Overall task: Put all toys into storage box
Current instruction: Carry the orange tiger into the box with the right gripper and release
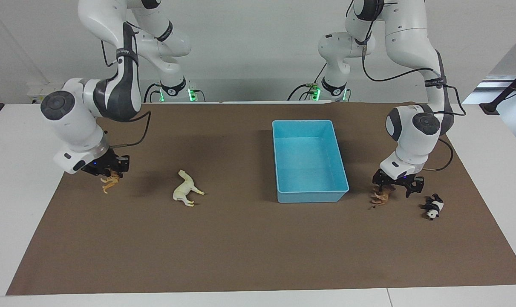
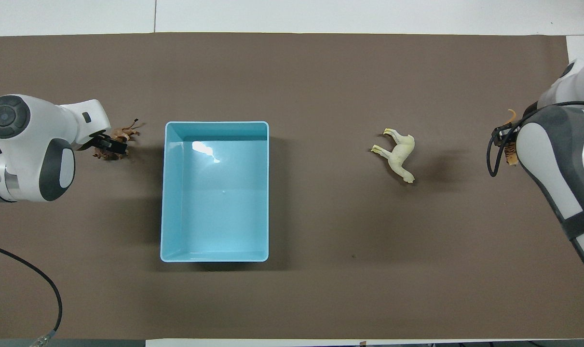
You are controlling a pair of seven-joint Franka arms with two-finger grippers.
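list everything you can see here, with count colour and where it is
storage box: 1, light blue, on the brown mat, empty, toward the left arm's end
horse: 1, cream-white, lying on the mat toward the right arm's end
tiger: 1, orange, gripped in the air over the mat's right-arm end
brown maned animal: 1, on the mat beside the box
panda: 1, black-and-white, on the mat beside the maned animal
mat: 1, brown, on the white table
right gripper: shut on the tiger
left gripper: open, down at the maned animal
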